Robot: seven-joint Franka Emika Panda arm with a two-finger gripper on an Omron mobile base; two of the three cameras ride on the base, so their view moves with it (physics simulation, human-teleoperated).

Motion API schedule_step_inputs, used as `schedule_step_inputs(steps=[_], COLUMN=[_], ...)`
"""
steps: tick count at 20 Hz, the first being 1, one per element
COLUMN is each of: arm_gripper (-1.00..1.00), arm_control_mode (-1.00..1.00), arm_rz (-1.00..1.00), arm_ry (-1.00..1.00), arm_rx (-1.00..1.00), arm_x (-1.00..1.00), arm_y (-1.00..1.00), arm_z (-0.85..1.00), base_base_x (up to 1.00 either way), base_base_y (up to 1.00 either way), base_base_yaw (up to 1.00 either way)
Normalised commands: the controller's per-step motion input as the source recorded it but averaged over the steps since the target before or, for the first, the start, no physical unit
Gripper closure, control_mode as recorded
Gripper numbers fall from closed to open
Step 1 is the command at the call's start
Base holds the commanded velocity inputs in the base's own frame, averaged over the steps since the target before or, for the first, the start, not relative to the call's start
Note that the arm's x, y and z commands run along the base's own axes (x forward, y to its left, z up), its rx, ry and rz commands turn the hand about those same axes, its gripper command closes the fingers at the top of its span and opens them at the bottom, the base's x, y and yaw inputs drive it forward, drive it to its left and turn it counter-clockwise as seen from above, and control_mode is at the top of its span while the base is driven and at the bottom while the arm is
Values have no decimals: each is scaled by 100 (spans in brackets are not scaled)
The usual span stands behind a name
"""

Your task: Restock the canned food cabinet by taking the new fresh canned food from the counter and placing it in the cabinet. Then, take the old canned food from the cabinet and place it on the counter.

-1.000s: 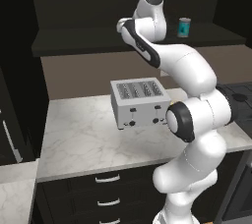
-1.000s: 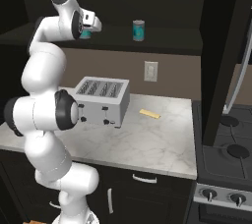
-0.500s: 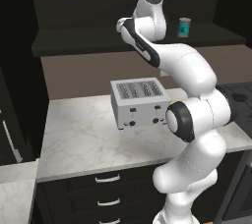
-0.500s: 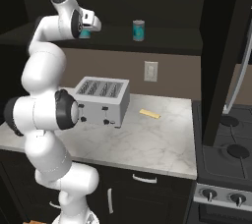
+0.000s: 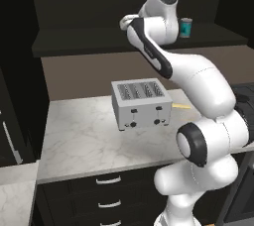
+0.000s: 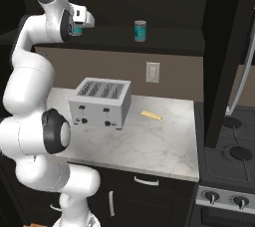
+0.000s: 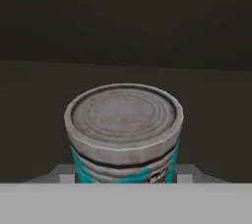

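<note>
Two cans, one toaster

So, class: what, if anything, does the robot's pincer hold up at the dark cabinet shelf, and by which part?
The pincer is shut on a teal-labelled can, gripping its lower side wall; the lid is clear.

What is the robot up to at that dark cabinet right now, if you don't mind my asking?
The arm is reaching up to the cabinet shelf, and its gripper is shut on a teal can. A second teal can stands upright further along the same shelf. On the counter below sit a toaster and a small yellow strip; no can lies there.
</note>
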Motion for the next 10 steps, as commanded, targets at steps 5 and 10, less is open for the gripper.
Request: schedule_step_inputs(steps=[5, 10], arm_gripper=[100, 100], arm_control_mode=[-100, -100], arm_rz=[15, 18], arm_ry=[-16, -4], arm_rx=[0, 0], arm_x=[-100, -100], arm_y=[0, 0], arm_z=[20, 17], base_base_x=[0, 0], base_base_y=[0, 0], base_base_yaw=[0, 0])
